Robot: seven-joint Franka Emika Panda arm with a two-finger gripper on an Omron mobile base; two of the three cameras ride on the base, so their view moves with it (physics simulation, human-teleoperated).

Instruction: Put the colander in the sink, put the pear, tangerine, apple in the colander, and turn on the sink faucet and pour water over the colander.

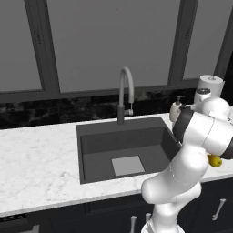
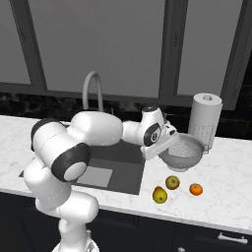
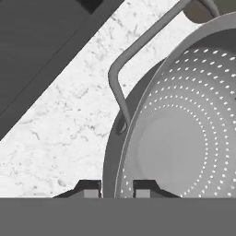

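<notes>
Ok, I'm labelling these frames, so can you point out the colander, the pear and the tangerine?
colander [image 2: 185, 150]: right base view, on its perforated inner wall.
pear [image 2: 159, 195]: right base view, on the middle of its yellow body.
tangerine [image 2: 196, 189]: right base view, on the middle of the orange fruit.

No legible text, label, brand, number or sign on any surface. Checked: the paper towel roll [image 2: 205, 119] is plain white, unprinted. The soap dispenser bottle [image 1: 175, 110] carries no visible label. The colander [image 2: 183, 152] shows perforations but no stamp or marking. The marble counter [image 2: 216, 197] has veining, no characters. The cabinet fronts [image 1: 113, 214] and the window panes [image 1: 113, 41] are unmarked.
</notes>
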